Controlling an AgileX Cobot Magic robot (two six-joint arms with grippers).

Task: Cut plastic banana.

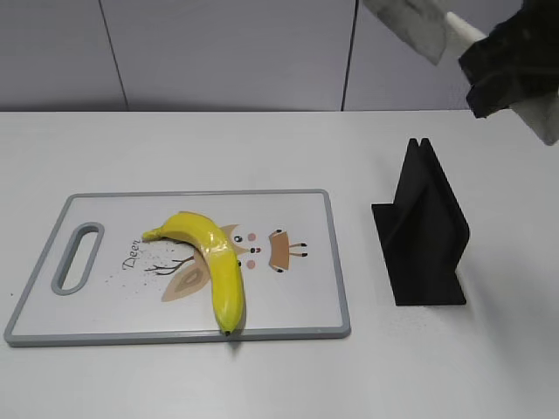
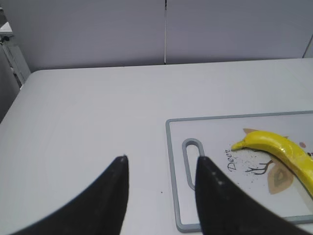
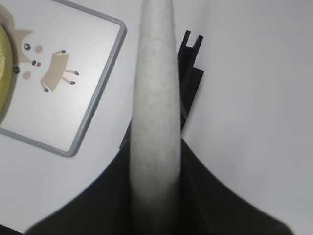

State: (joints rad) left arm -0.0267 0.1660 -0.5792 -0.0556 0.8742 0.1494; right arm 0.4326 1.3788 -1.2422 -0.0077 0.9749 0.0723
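Note:
The plastic banana [image 1: 214, 259] is glossy yellow and curved, lying on the white cutting board [image 1: 297, 301] with a grey rim; it also shows in the left wrist view [image 2: 279, 147]. My right gripper [image 1: 507, 65] is high at the top right, shut on a white speckled knife [image 1: 415, 26]; its handle fills the right wrist view [image 3: 155, 112]. My left gripper [image 2: 161, 164] is open and empty above the table, left of the board's handle slot [image 2: 191, 161]. It does not show in the exterior view.
A black knife holder [image 1: 424, 231] stands on the table right of the board, also in the right wrist view [image 3: 188, 73]. The white table [image 1: 262, 140] stretches behind the board to a grey wall.

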